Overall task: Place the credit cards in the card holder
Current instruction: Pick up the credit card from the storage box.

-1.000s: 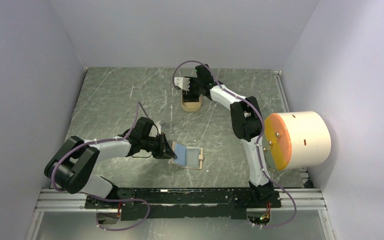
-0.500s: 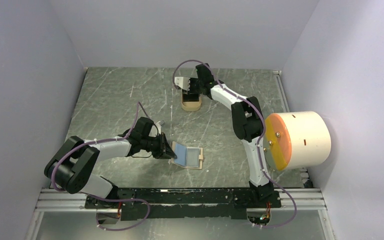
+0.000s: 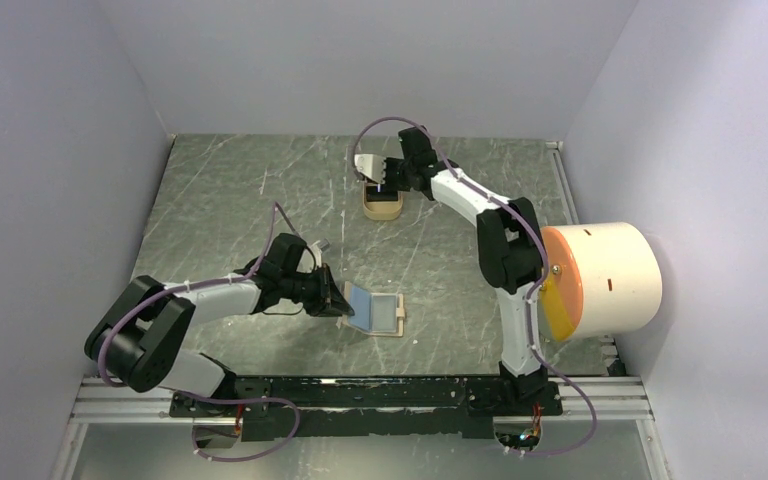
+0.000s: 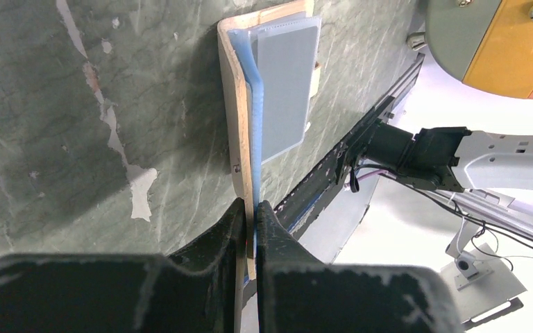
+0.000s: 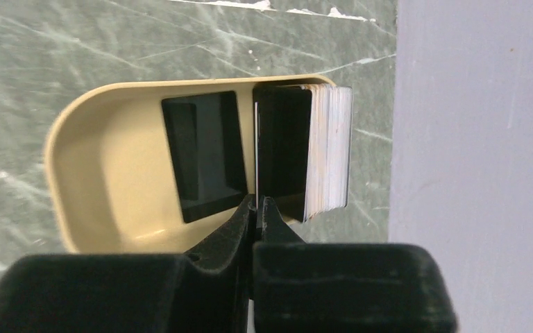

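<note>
Left end effector (image 4: 250, 208) is clenched on the card holder (image 3: 384, 314), its two black fingers (image 4: 216, 239) pinching the edge of the left flap, tan outside and blue lining together. That flap is tilted up off the surface (image 3: 230, 200), while the right half of the holder lies flat and open with its bluish-silver inside facing up. A pale grey clear pocket (image 4: 288, 87) shows inside, and a small closing tab (image 3: 402, 317) sticks out on the right edge. The holder sits in the near middle of the surface, just beyond the black rail (image 3: 360, 395) that carries the arm bases. Right end effector (image 5: 257, 208) is far off at the back of the surface, over the far end of an oblong tan tray (image 5: 90, 173) with rounded ends. Its fingers are pressed together, with the tips at the near edge of a stack of credit cards (image 5: 330, 146) that stands on edge at the far end of the tray, a black face turned to the left and white edges showing. Whether a single card is caught between the tips cannot be told. One black credit card (image 5: 205, 156) lies flat in the tray, just beside the stack. A white drum with an orange face (image 3: 610, 275) stands at the right side, well apart from both.
</note>
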Motion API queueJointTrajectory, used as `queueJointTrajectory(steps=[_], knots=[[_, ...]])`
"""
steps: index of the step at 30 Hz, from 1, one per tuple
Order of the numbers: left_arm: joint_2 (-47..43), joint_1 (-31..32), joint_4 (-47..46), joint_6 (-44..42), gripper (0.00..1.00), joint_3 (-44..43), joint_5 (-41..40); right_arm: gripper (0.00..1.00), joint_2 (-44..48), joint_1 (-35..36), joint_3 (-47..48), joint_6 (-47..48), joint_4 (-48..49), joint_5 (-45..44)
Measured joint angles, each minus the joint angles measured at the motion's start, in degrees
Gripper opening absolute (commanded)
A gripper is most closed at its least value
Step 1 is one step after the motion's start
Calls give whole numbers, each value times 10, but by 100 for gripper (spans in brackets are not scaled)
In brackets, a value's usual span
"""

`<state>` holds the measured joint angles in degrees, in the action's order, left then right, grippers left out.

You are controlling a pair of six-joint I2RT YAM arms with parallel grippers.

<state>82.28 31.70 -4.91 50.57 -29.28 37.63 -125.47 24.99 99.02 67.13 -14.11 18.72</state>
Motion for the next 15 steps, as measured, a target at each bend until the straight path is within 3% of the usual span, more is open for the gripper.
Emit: queueJointTrajectory(steps=[5, 15], knots=[[-15, 0, 5, 8, 9, 0, -17, 0, 60, 7, -61, -65, 5, 5], [-19, 0, -19, 44, 9, 2, -38, 0, 159, 37, -100, -361, 31, -26]])
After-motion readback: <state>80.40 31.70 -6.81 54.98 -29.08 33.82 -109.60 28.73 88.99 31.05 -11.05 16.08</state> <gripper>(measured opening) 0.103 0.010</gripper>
